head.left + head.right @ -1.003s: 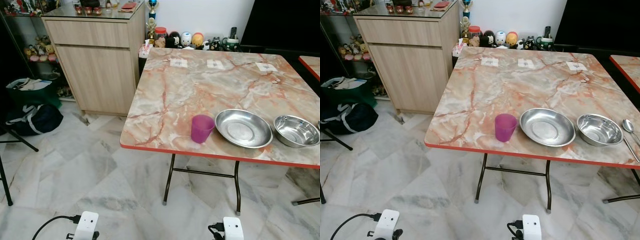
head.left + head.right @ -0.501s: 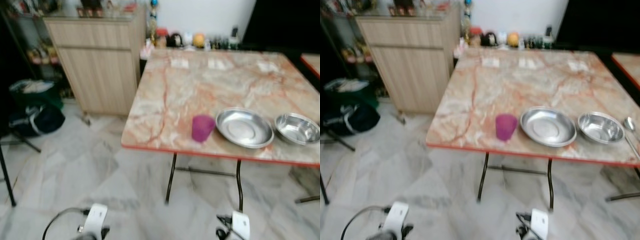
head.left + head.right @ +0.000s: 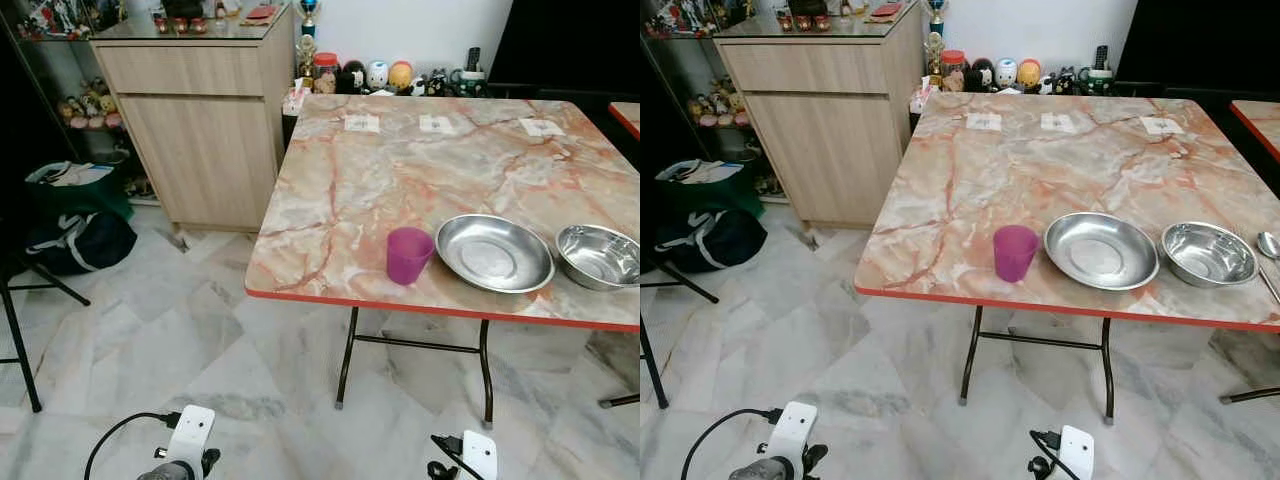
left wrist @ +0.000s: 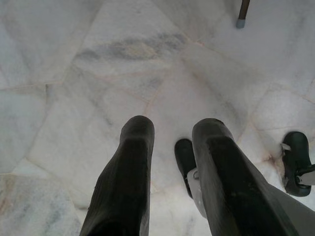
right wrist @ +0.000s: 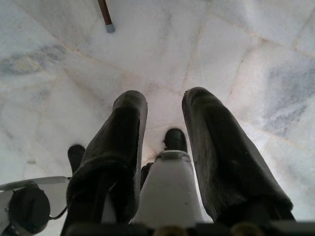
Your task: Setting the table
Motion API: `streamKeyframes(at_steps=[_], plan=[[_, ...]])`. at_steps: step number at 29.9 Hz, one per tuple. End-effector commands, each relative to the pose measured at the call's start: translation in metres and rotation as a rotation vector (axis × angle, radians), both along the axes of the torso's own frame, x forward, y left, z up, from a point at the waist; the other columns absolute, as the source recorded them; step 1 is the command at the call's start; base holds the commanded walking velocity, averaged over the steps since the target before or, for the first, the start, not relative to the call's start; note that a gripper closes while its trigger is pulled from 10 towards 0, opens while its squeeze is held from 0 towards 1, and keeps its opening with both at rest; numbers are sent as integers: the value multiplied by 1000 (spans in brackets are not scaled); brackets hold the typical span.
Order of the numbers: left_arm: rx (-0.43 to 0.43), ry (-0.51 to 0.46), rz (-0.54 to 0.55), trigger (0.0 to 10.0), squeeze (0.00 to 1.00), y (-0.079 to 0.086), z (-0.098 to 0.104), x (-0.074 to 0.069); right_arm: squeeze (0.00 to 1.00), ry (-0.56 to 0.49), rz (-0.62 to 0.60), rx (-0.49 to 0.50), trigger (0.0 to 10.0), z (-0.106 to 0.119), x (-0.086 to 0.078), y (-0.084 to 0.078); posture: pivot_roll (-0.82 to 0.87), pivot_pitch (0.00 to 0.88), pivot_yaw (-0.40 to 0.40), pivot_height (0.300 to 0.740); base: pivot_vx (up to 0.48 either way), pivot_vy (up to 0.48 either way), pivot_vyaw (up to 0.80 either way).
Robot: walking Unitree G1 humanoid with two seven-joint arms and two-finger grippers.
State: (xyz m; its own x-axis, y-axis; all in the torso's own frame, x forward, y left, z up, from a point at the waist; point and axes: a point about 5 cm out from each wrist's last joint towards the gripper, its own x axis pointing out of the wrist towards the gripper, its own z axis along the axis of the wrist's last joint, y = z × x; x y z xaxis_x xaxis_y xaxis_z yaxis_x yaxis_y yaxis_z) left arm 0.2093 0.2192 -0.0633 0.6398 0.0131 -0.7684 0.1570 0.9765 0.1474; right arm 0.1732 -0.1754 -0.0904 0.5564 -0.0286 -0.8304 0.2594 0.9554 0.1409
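Note:
A marble-patterned table (image 3: 400, 190) with a red rim stands ahead of me. Near its front edge sit a purple plastic cup (image 3: 408, 255), a flat steel plate (image 3: 494, 252) to its right, and a steel bowl (image 3: 601, 256) further right. A steel spoon (image 3: 1268, 248) lies at the right edge of the right eye view. Both arms hang low, their wrists at the bottom of the head views. My left gripper (image 4: 173, 129) points at the floor, open and empty. My right gripper (image 5: 164, 103) also hangs over the floor tiles, open with nothing between its fingers.
A wooden cabinet (image 3: 195, 120) stands left of the table. Dark bags (image 3: 75, 235) lie on the floor beside it. Figurines and jars (image 3: 375, 77) line the wall behind the table. A black stand leg (image 3: 20, 345) is at far left. Marble floor (image 3: 200, 340) lies between me and the table.
The whole picture has shifted slightly and was blurred half a second ago, so the camera moved. The cup, plate and bowl stay in place on the table.

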Motion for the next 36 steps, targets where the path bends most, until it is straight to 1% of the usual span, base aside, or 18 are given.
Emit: streamKeyframes(at_steps=[1, 3, 6, 14, 16, 17, 18, 20, 22, 23, 24, 25, 26, 27, 28, 29, 32, 36], plan=[[-14, 6, 22, 10000, 0, 1, -1, -3, 0, 2, 93, -100, 10000, 3, 5, -4, 79, 0, -23, 740, 0, 0, 0], [-11, 12, 27, 10000, 0, 2, -2, -5, 0, -6, 100, -129, 10000, 3, 6, -6, 68, 0, -32, 740, 0, 0, 0], [-9, 14, 32, 10000, 0, 3, -3, -6, 0, -27, 36, -103, 10000, 4, 6, -6, 61, 0, -40, 740, 0, 0, 0], [-9, 14, 32, 10000, 0, 3, -4, -8, 0, -64, -23, -106, 10000, 5, 5, -9, 46, 0, -55, 740, 0, 0, 0], [-10, 15, 32, 10000, 0, 2, -4, -8, 0, -66, -5, -115, 10000, 5, 5, -9, 46, 0, -56, 740, 0, 0, 0], [-10, 16, 32, 10000, 0, 2, -4, -8, 0, -73, 31, -129, 10000, 6, 7, -9, 46, 0, -56, 740, 0, 0, 0], [-10, 15, 33, 10000, 0, 2, -4, -8, 0, -82, 101, -168, 10000, 7, 9, -9, 51, 0, -63, 740, 0, 0, 0], [-12, 13, 35, 10000, 0, 1, -4, -8, 0, -96, 119, -185, 10000, 8, 10, -10, 51, 0, -63, 740, 0, 0, 0], [-12, 13, 35, 10000, 0, 1, -4, -9, 0, -105, 85, -170, 10000, 8, 10, -10, 53, 0, -66, 740, 0, 0, 0], [-12, 13, 34, 10000, 0, 1, -5, -9, 0, -133, 22, -148, 10000, 9, 10, -11, 52, 0, -66, 740, 0, 0, 0], [-12, 14, 34, 10000, 0, 1, -5, -9, 0, -141, 6, -143, 10000, 10, 10, -11, 52, 0, -66, 740, 0, 0, 0], [-11, 15, 34, 10000, 0, 0, -5, -9, 0, -342, -2, -206, 10000, 29, 20, -15, 53, 0, -67, 740, 0, 0, 0], [-11, 15, 34, 10000, 0, 0, -5, -9, 0, -342, -2, -206, 10000, 29, 20, -15, 53, 0, -67, 740, 0, 0, 0], [-11, 16, 34, 10000, 0, 0, -5, -10, 0, -612, -19, -278, 10000, 68, 26, -16, 58, 0, -68, 740, 0, 0, 0], [-11, 16, 34, 10000, 0, 0, -5, -10, 0, -612, -19, -278, 10000, 68, 26, -16, 58, 0, -68, 740, 0, 0, 0], [-11, 16, 35, 10000, 0, 0, -6, -10, 0, -677, -26, -293, 10000, 79, 27, -15, 58, 0, -68, 740, 0, 0, 0], [-8, 16, 40, 10000, 0, 1, -6, -11, 0, -745, -41, -316, 10000, 88, 28, -19, 67, 0, -72, 740, 0, 0, 0], [-3, 16, 41, 10000, 0, 4, -6, -12, 0, -785, -54, -315, 10000, 98, 23, -21, 59, 0, -62, 740, 0, 0, 0]])
